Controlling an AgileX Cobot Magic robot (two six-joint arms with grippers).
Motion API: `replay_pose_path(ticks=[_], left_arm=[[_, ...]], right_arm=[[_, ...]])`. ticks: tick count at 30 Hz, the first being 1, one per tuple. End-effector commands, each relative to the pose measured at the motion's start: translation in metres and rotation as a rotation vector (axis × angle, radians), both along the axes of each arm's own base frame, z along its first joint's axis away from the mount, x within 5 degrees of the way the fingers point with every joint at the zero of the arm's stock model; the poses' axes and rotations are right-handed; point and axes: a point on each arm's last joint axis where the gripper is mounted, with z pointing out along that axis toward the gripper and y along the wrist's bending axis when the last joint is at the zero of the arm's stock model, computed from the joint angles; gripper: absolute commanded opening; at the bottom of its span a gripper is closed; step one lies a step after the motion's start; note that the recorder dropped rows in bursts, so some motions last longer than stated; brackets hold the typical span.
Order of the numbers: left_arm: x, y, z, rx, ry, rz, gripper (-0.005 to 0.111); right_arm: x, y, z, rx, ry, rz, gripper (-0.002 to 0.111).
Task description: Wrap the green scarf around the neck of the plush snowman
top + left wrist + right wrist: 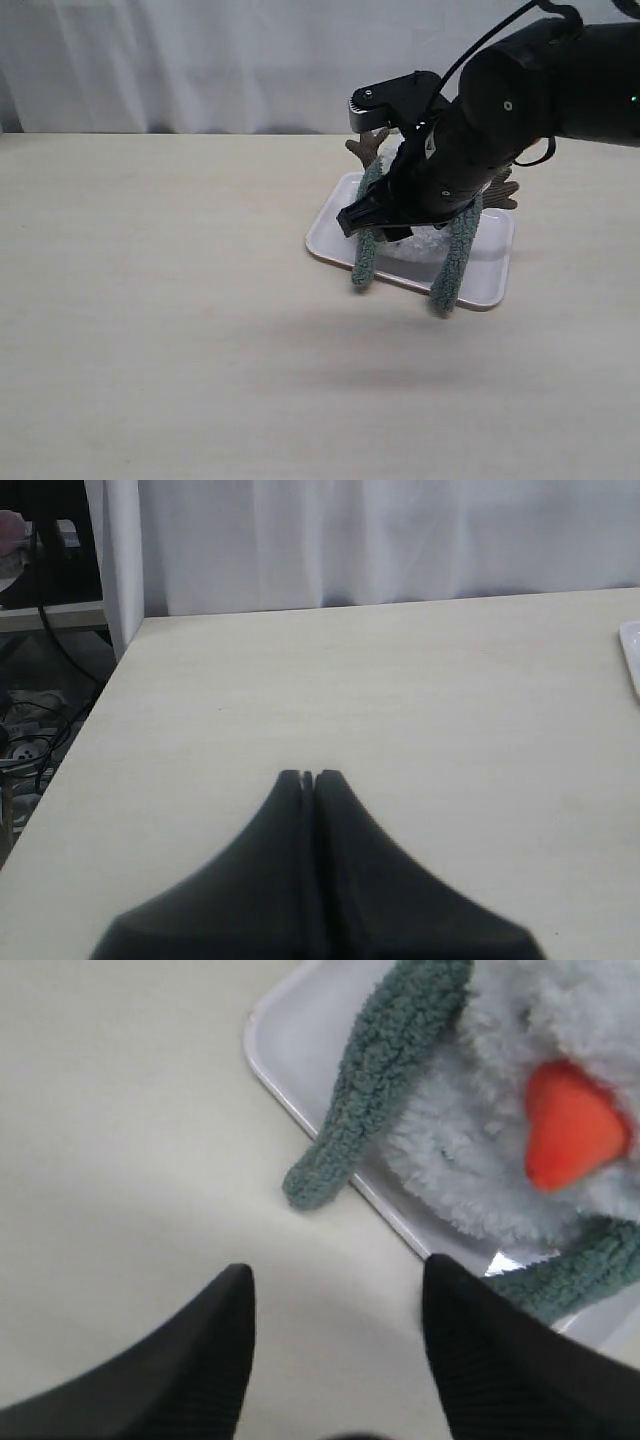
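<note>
The right pincer (338, 1268) stands moderately wide, its two black fingers (205, 1360) well apart with nothing between them and touching nothing. In its wrist view the tips hang above bare tabletop just outside the rim of the white, shallow, round-cornered rectangular plastic tray (290, 1050).

Just beside them one rounded end of the green scarf (385, 1070), a long fuzzy strip of dull grey-green knit, crosses that rim and rests on the table. The plush snowman (480, 1160), a fluffy white toy with an orange cone nose (570, 1125), lies in the tray against the scarf. A second length of scarf shows on its other side.

In the exterior view the right pincer (375, 225) and its arm cover most of the snowman. The two scarf strands run down either side of it, their ends at or over the tray's near rim (325, 245). Brown twig-like arms (370, 148) stick out behind. The neck crease is hidden, so how the scarf sits there cannot be told.

The pale wood-grain table (150, 300) lies open and wide on the left and in front of the tray, with a white curtain (200, 60) behind its far edge.

The left pincer (308, 776) is pressed together, empty, over bare table, the table's side edge near one side and the tray's rim (630, 650) at the other.
</note>
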Motion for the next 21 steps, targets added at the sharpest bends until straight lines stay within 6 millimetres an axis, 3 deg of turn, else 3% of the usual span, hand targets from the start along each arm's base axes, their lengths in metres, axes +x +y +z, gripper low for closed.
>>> replay_pose_path(ticks=[1,8,11,21], left_arm=[[0.000,0.000,0.000,-0.003,-0.012,0.002,0.000],[0.000,0.000,0.000,-0.003,-0.012,0.002,0.000],[0.000,0.000,0.000,-0.003,-0.012,0.002,0.000],[0.000,0.000,0.000,-0.003,-0.012,0.002,0.000]], right_arm=[[-0.006,0.002,-0.013,0.066,0.008,-0.024,0.055],[-0.011,0.001,-0.036,0.159,-0.052,-0.067,0.055],[-0.007,0.004,-0.040,0.212,-0.089,-0.092,0.055],[0.010,0.015,-0.088,0.233,-0.081,-0.105,0.055]])
